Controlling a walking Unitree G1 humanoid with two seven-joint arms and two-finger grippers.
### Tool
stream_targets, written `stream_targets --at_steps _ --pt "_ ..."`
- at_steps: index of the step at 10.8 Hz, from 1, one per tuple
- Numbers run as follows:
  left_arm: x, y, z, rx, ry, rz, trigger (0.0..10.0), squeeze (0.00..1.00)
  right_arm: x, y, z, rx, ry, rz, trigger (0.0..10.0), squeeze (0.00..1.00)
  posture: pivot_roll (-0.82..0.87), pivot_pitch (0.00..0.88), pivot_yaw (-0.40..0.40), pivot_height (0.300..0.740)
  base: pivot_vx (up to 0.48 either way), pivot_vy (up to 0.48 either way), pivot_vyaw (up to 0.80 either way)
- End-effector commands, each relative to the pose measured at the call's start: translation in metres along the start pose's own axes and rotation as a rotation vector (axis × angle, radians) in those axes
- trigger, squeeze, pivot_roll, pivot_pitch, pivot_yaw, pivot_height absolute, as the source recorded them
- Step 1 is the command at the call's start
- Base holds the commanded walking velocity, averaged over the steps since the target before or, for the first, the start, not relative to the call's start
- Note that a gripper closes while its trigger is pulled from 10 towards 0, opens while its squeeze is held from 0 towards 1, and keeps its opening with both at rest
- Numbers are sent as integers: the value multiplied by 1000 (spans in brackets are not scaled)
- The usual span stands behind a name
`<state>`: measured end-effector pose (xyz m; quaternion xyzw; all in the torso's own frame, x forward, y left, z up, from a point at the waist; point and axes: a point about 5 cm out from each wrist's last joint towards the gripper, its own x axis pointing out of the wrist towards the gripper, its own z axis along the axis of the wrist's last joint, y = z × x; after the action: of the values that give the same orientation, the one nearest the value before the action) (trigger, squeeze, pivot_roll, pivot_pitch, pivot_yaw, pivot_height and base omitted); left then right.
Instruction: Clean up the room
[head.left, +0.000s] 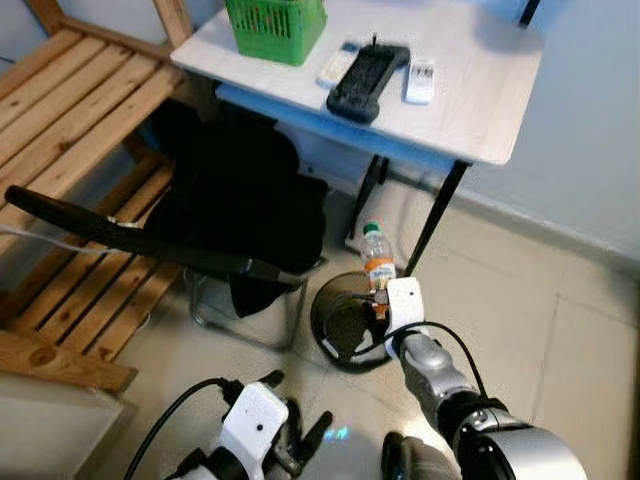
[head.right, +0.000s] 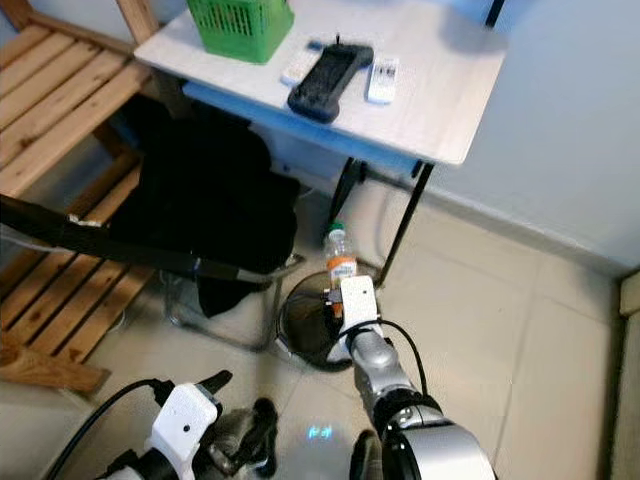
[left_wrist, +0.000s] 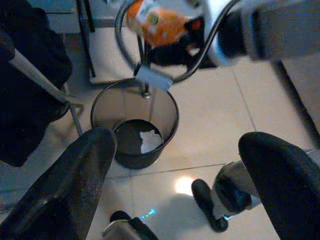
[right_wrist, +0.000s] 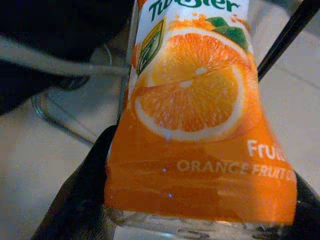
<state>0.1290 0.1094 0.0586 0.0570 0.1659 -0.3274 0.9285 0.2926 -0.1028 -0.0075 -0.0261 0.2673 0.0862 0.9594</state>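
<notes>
Holding an orange-labelled juice bottle (head.left: 377, 256) upright at mid-frame, the right gripper (head.left: 381, 300) hangs over a dark bin (left_wrist: 134, 131) containing what looks like crumpled paper (left_wrist: 148, 141), beside the table (head.left: 480, 90) leg, while the left gripper (head.left: 300, 428) waits spread wide at lower left.

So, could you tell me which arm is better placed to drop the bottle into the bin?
The right. Its gripper already holds the orange juice bottle just above the black bin. The left gripper hangs low with open, empty fingers.
</notes>
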Motion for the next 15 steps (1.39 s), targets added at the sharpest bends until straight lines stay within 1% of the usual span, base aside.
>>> stream_targets --at_steps 1,2,3,4,7,13,14,15 --pt "-4 -6 -4 -19 23 -19 10000 0 -1 4 -8 -10 43 1 10000 0 255 311 78 740 0 0 0" --pt "-5 -5 -4 -22 28 -19 10000 0 -2 4 -12 -6 70 2 10000 133 253 310 79 740 0 0 0" --pt "-5 -4 -4 -21 31 -17 10000 0 -3 7 -17 16 106 28 10000 478 250 312 83 740 0 0 0" --pt "-3 -3 -4 -21 31 -15 10000 0 -3 7 -19 11 114 31 10000 1000 244 311 83 740 0 0 0" --pt "0 -3 -2 -21 31 -12 10000 0 -5 8 -26 11 147 37 10000 1000 240 309 81 740 0 0 0" --pt "5 -1 -1 -18 28 -13 10000 0 -5 8 -26 11 148 38 10000 1000 229 302 79 740 0 0 0" --pt "7 1 0 -12 24 -7 10000 0 -4 6 -21 -19 120 36 10000 443 216 291 76 740 0 0 0" --pt "14 9 1 2 12 14 10000 0 -1 0 -9 -30 62 21 10000 0 177 252 68 740 0 0 0"
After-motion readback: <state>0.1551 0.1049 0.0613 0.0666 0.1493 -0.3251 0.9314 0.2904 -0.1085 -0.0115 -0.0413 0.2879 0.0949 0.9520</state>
